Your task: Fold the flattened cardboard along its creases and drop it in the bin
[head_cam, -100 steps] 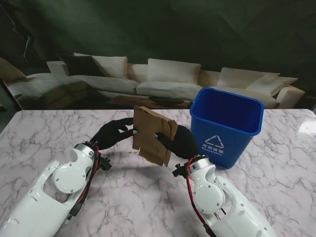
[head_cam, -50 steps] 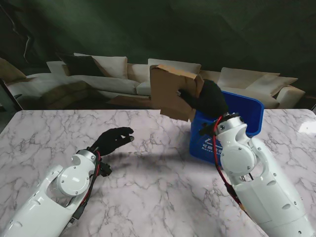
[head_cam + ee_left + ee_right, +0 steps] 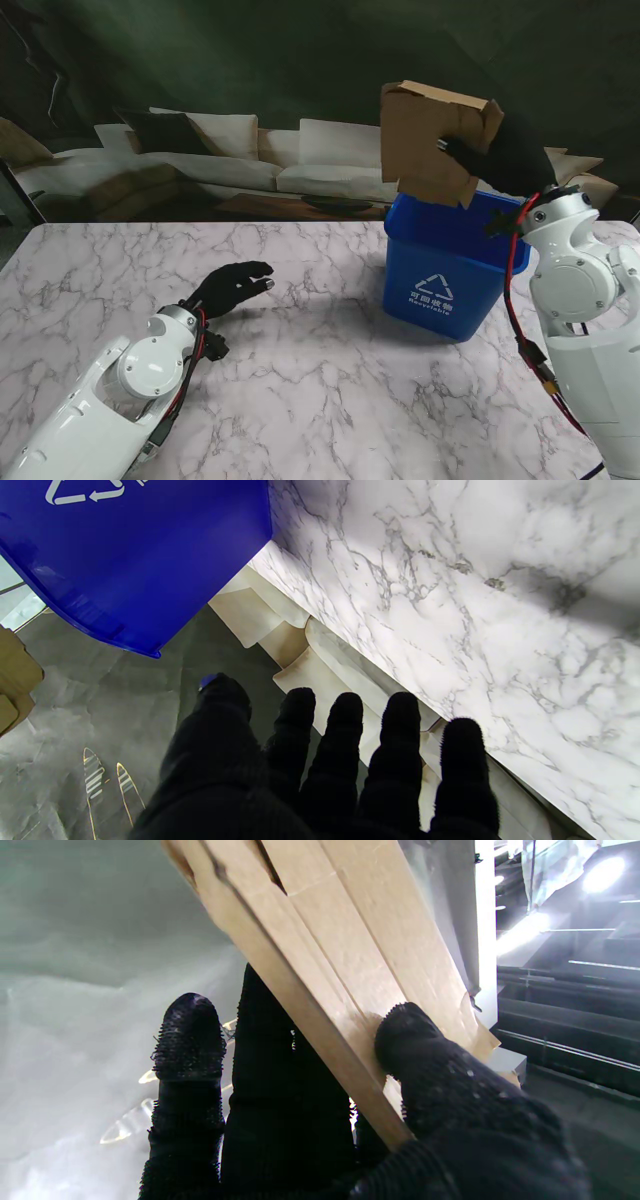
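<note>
Holding the folded cardboard (image 3: 437, 143) up over the blue bin (image 3: 455, 262) (near the worktop's (image 3: 300, 400) far right edge), the right hand (image 3: 510, 155) pinches it; left hand (image 3: 232, 285) fingers (image 3: 345, 740) spread, holding nothing.

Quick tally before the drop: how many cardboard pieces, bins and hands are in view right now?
Folded cardboard: 1, held by the right hand above the bin
Blue bin: 1
Hands: 2, the left hand holding nothing
Total: 4
</note>
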`<state>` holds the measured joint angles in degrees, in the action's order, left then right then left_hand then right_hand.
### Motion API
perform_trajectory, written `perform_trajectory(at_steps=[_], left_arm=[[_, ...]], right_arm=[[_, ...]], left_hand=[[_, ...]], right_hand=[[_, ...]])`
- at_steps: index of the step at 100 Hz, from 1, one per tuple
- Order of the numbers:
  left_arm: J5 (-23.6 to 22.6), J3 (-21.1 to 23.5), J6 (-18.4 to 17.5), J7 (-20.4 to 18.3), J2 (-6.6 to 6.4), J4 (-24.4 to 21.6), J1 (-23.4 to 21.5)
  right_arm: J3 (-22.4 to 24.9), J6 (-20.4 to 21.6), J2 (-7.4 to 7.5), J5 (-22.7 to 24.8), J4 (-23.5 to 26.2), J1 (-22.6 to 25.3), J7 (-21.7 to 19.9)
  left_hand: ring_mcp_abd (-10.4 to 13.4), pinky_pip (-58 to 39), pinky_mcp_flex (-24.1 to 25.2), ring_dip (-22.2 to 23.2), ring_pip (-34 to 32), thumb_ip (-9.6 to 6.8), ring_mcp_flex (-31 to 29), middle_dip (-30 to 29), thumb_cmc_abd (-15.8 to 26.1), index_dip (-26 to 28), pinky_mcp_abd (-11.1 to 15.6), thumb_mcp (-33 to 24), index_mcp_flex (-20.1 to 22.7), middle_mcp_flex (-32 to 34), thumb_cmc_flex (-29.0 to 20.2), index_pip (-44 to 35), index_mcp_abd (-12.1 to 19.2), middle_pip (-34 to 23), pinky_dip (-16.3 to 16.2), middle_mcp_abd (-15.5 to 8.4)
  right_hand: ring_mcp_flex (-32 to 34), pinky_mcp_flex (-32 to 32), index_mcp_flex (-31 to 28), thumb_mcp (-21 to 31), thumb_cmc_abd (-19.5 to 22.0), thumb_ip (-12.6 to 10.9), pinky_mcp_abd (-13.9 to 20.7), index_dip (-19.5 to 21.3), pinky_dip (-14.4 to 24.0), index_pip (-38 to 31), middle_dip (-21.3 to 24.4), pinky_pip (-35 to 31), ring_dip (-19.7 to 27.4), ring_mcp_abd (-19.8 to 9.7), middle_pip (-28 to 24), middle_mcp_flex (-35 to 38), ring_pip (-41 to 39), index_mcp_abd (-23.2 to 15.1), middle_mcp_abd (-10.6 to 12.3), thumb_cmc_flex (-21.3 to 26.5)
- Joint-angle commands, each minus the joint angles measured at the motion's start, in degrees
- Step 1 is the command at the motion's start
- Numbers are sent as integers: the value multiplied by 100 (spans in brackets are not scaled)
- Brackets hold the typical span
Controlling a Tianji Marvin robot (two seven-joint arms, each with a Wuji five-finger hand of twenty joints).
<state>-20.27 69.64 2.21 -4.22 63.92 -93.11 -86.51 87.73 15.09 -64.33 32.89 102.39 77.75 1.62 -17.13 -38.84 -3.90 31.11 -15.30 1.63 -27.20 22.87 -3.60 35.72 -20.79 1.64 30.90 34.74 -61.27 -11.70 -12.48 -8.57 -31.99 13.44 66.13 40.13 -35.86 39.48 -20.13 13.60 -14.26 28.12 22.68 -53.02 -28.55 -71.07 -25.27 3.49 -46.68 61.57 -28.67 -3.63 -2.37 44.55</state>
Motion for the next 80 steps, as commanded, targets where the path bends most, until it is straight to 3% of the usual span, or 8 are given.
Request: perform_trajectory(at_steps=[1,23,41,54,61,80], left_arm=[[6,5,47,-102,9,-87,-44],[22,-3,97,-129,5,-133,-71],[47,-22,115,-145,5,-115,-58],[51,-35,124,-153,5,-99,-46],[55,-41,128,-160,4,-91,-40],[71,-55,127,-155,8,-66,-20]], right_arm=[[84,48,72,47,-91,39,55],[294,164,143,188,-517,70,-137],[321,71,192,43,-834,70,-436],[270,53,227,118,-1051,25,-550],[222,16,243,189,-1155,-3,-596],[85,-142,282,525,-1435,-107,-632]], left_hand=[[3,167,90,-31,125,-131,109,-55,196,65,-40,-28,158,-60,-82,-24,-38,121,88,16],[-15,190,83,-28,117,-132,114,-29,213,70,-27,-29,160,-43,-80,-23,-48,138,53,16],[-16,210,94,-28,118,-129,130,-16,236,69,-29,-23,159,-39,-65,-20,-44,153,28,24],[-13,225,96,-28,119,-130,133,-9,237,69,-34,-25,167,-33,-67,-21,-46,160,10,23],[-19,236,102,-30,123,-131,139,-5,240,67,-39,-28,165,-30,-68,-18,-44,162,2,23],[-16,263,115,-32,129,-127,149,-1,252,68,-34,-23,166,-35,-62,-19,-48,172,-15,23]], right_hand=[[-1,-126,-316,486,416,-236,220,325,41,-579,-94,18,-108,-111,-68,68,85,-1582,514,460],[-102,-381,-283,392,454,-244,167,270,135,-505,-90,41,-125,-102,47,38,143,-1616,524,464],[-200,-627,-297,357,435,-256,36,218,266,-463,-43,34,-145,-5,267,35,184,-1599,474,476],[-349,-832,-260,292,415,-252,-15,-45,348,-238,99,149,-121,-39,622,-1,299,-1563,491,460],[-520,-1044,-71,244,298,-238,-111,-410,404,-80,220,301,-76,-92,1023,-222,449,-1543,511,413],[-1501,-1810,578,-192,66,-258,-235,-687,515,-102,366,709,143,-204,1657,-1306,1017,-1547,513,216]])
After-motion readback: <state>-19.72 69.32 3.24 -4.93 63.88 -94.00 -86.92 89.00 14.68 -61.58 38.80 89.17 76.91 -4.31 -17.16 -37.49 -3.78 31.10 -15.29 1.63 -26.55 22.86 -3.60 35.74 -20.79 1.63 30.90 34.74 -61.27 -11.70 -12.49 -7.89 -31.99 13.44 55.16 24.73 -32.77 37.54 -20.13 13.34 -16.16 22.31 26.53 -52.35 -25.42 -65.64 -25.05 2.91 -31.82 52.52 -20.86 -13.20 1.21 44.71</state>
